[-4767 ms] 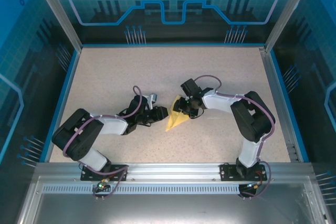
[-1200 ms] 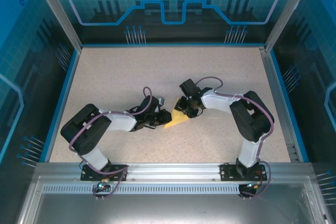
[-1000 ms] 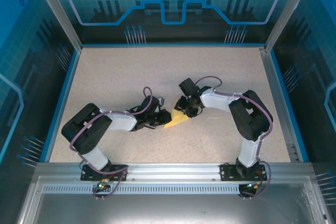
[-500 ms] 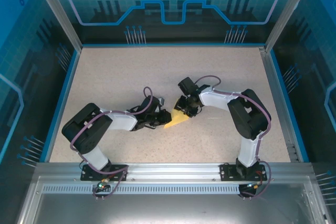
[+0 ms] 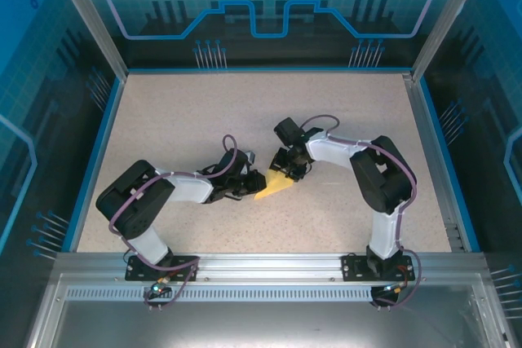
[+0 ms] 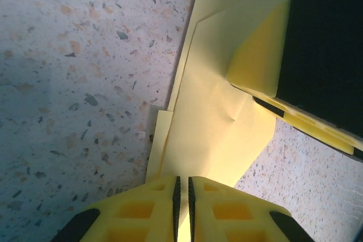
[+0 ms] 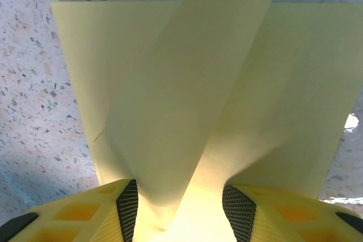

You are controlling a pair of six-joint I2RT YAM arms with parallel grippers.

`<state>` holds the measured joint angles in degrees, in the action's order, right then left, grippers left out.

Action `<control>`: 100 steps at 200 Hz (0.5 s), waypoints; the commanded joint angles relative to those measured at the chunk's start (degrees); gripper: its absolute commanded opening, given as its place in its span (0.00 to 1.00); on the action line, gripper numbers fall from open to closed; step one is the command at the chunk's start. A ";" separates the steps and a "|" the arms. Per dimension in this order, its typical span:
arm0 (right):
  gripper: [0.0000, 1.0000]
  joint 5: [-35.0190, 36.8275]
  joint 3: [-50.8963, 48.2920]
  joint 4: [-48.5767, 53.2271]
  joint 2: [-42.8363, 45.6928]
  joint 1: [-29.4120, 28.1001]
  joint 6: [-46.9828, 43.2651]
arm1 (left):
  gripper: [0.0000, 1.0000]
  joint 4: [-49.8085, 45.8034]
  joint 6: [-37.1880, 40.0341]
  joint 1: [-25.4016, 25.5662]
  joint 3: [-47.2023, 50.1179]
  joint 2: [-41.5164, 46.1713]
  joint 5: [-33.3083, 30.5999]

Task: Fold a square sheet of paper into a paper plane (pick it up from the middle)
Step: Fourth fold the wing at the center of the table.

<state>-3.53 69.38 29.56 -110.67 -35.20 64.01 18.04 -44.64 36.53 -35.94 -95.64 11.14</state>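
Both grippers are meeting over a partly folded sheet of paper [image 5: 272, 189] that is lying near the middle of the bench [image 5: 179, 120].

The left gripper [image 5: 249, 183] is pinching the sheet's near edge, and in its wrist view the jaws are standing almost together on the paper [image 6: 182, 191]. The right gripper [image 5: 287, 171] is reaching in from the opposite side. Its jaws are standing a moderate way apart [image 7: 178, 211], with a raised flap of the sheet [image 7: 181, 83] rising between the pads. One of its fingers [image 6: 323, 49] is pressing on the sheet [image 6: 215, 117], which is curling up against it. The layers are folded on the speckled bench [image 6: 85, 83].
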 commanded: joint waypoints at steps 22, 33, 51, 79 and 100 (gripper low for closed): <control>0.52 3.92 -3.06 8.49 -8.49 -0.80 -0.90 | 0.17 -1.99 1.04 -0.32 -0.65 -0.16 -0.80; 0.52 4.11 -2.65 9.06 -8.84 -0.83 -0.91 | 0.17 -1.97 1.06 -0.33 -0.63 -0.12 -0.75; 0.52 4.38 -1.78 10.09 -9.62 -1.03 -0.90 | 0.18 -1.96 1.13 -0.32 -0.70 0.16 -0.61; 0.52 4.66 -1.18 11.02 -10.35 -1.19 -0.56 | 0.18 -1.96 1.05 -0.32 -0.88 1.51 -0.12; 0.52 4.84 -1.17 11.13 -10.51 -1.15 -0.29 | 0.18 -0.94 0.59 -0.56 -0.89 3.16 1.07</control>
<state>-2.70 73.01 34.06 -113.08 -35.62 64.03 17.82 -44.64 36.49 -35.94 -95.18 11.18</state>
